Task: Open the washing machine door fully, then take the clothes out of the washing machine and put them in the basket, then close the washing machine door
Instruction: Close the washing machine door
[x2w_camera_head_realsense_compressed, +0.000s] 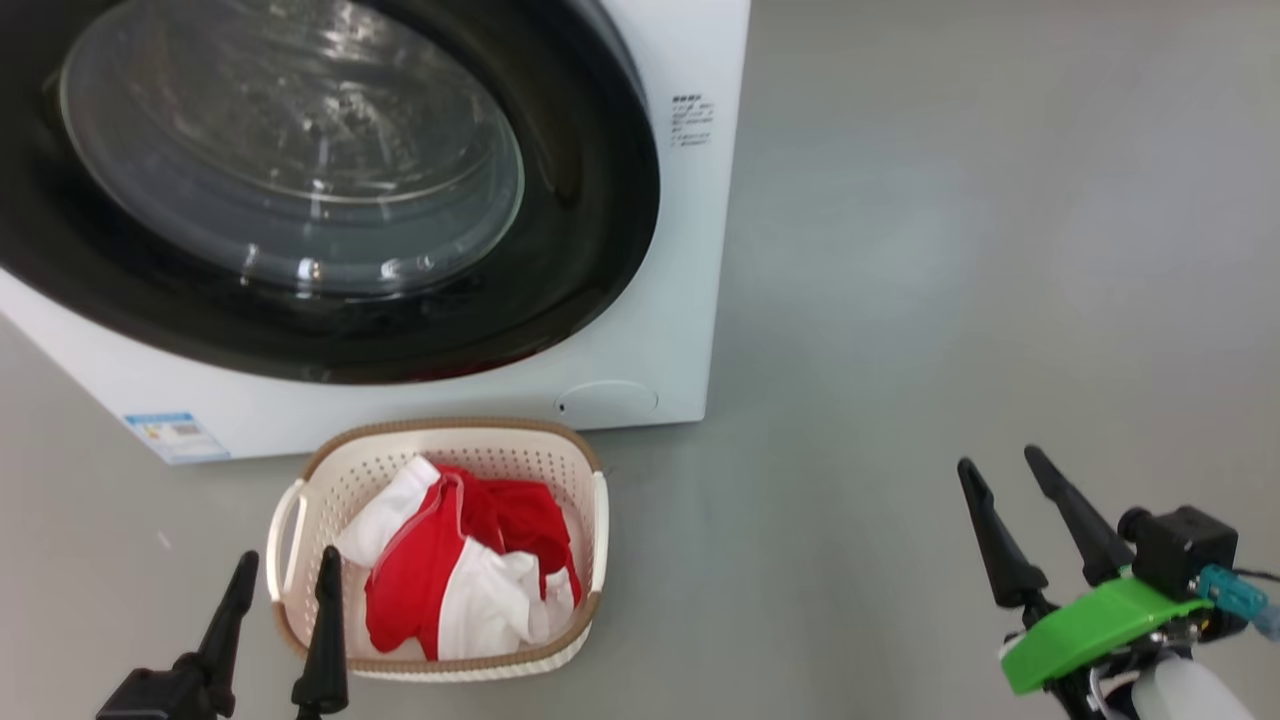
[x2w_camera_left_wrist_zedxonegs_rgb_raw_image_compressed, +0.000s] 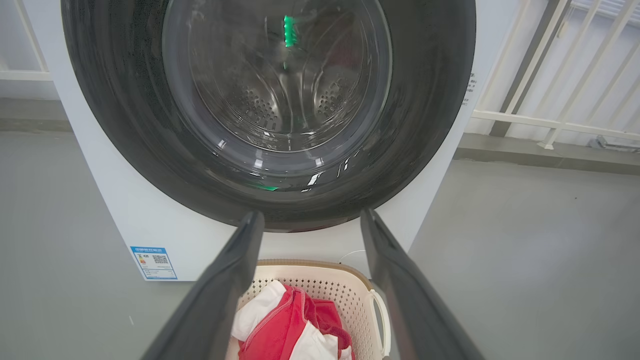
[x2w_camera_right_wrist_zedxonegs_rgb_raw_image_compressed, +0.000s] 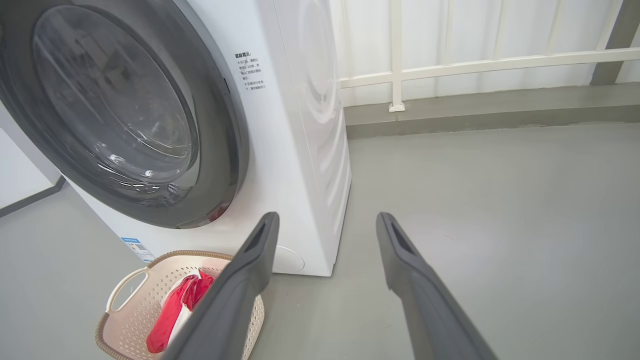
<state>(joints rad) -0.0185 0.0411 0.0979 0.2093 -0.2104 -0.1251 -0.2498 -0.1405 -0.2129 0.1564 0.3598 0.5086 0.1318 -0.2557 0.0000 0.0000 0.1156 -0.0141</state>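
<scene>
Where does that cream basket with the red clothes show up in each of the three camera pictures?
Head view: the basket is low, left of centre, before the washing machine.
Left wrist view: the basket is at bottom centre, cut by the lower edge.
Right wrist view: the basket is in the lower left corner.
Shared landmark: the blue label, low on the machine's front, near the basket.
</scene>
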